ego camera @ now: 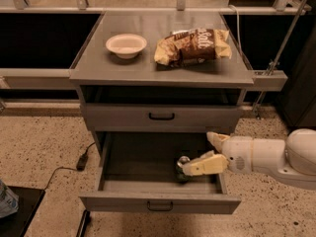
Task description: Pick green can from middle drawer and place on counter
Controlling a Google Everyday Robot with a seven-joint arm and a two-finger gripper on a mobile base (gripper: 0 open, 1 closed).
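The green can [180, 166] stands upright on the dark floor of the open middle drawer [133, 167], near its front right. My gripper [197, 153] reaches in from the right over the drawer's right side. It is open, with one cream finger [215, 139] behind the can and the other finger [203, 166] right by the can's right side, covering part of it. The fingers are not closed on the can. The counter [163, 69] is the grey cabinet top above.
A white bowl [126, 45] and a brown chip bag [193, 46] lie on the counter. The taller-fronted drawer [160, 116] above the open one is shut. A black cable [81, 162] lies on the floor at left, and a dark object [12, 214] sits at lower left.
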